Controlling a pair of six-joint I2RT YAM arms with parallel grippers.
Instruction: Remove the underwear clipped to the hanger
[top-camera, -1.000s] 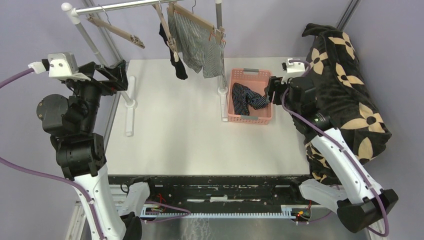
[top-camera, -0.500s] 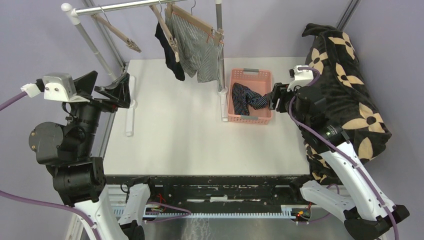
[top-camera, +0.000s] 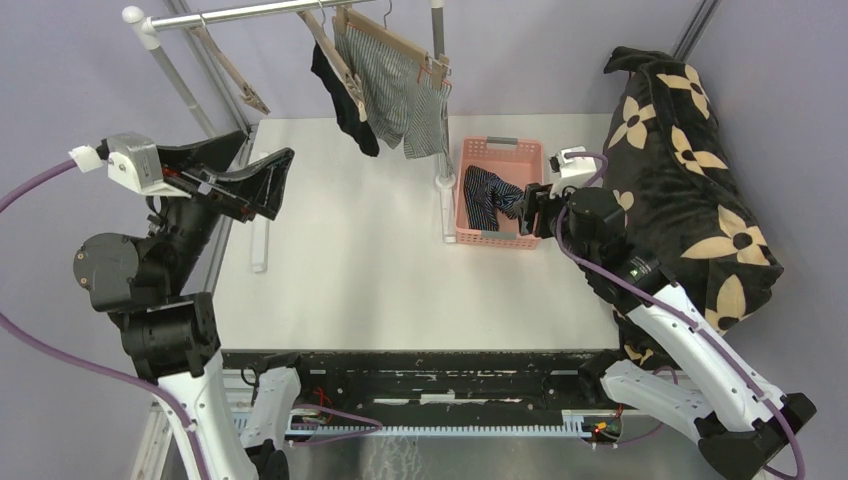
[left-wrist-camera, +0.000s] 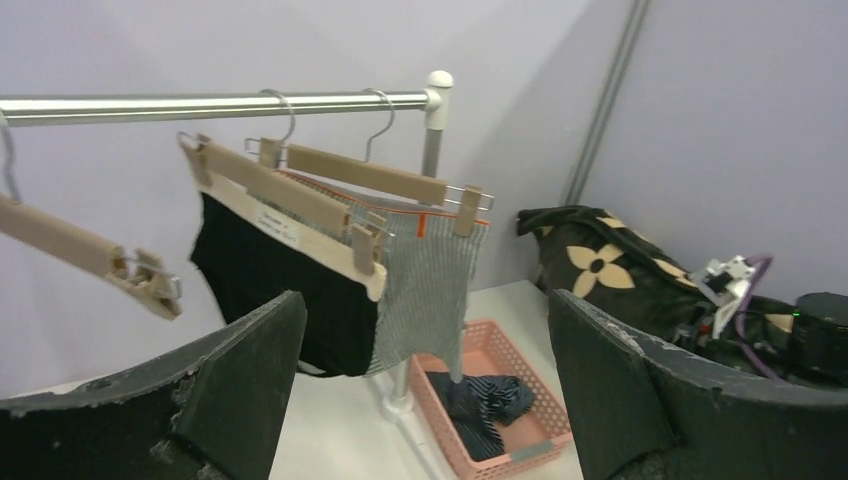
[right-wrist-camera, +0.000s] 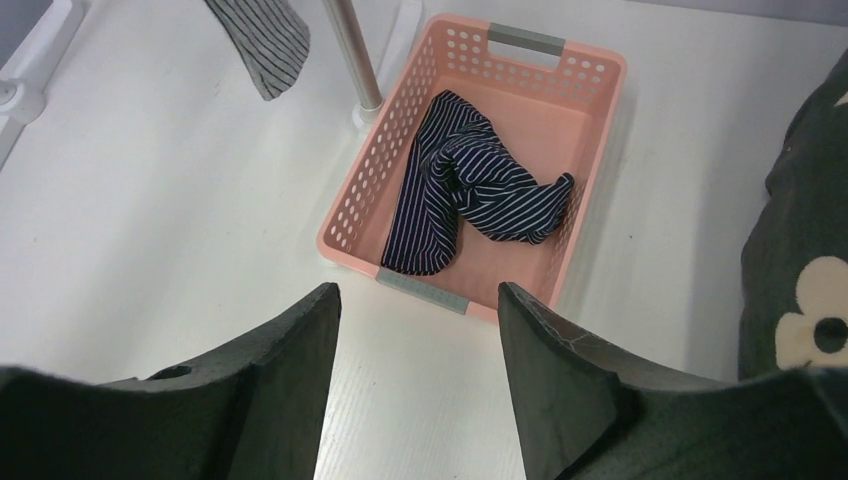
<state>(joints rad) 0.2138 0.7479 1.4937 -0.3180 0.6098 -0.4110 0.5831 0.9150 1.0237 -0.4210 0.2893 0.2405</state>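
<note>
**Operator:** Where are your grippers?

**Me:** My left gripper (top-camera: 268, 148) is in the air off the nine o'clock side of the table (top-camera: 380, 270). Its fingers are spread wide with nothing between them. My right gripper (right-wrist-camera: 418, 298) is also spread and bare, hanging by the near end of the pink basket (right-wrist-camera: 362, 190).

**Operator:** And the underwear?

**Me:** One pair is off. The navy striped briefs (right-wrist-camera: 470, 195) lie crumpled inside the basket. Through my right wrist camera they sit at twelve o'clock from the gap between my fingers, clear of both tips. From above they are at about ten o'clock from that gripper, near it but not touching.

**Operator:** The other two?

**Me:** Both hang from the rail (left-wrist-camera: 200, 103). The black briefs (left-wrist-camera: 270, 290) are clipped to the nearer wooden hanger (left-wrist-camera: 290, 195). The grey-and-white striped briefs (left-wrist-camera: 430, 270) are clipped to the second hanger (left-wrist-camera: 370, 175) behind it. In my left wrist view the black pair is at ten o'clock from the gap between my fingers. The striped pair fills the middle of that gap, beyond the fingertips. From above, both hang at about two o'clock from my left gripper, well apart from it.

**Operator:** Anything else nearby?

**Me:** A third wooden hanger (left-wrist-camera: 80, 250), bare, hangs at nine o'clock from the black pair. The black cushion with tan flowers (top-camera: 690, 180) lies at three o'clock from the basket, past the table's edge and beside my right arm.
</note>
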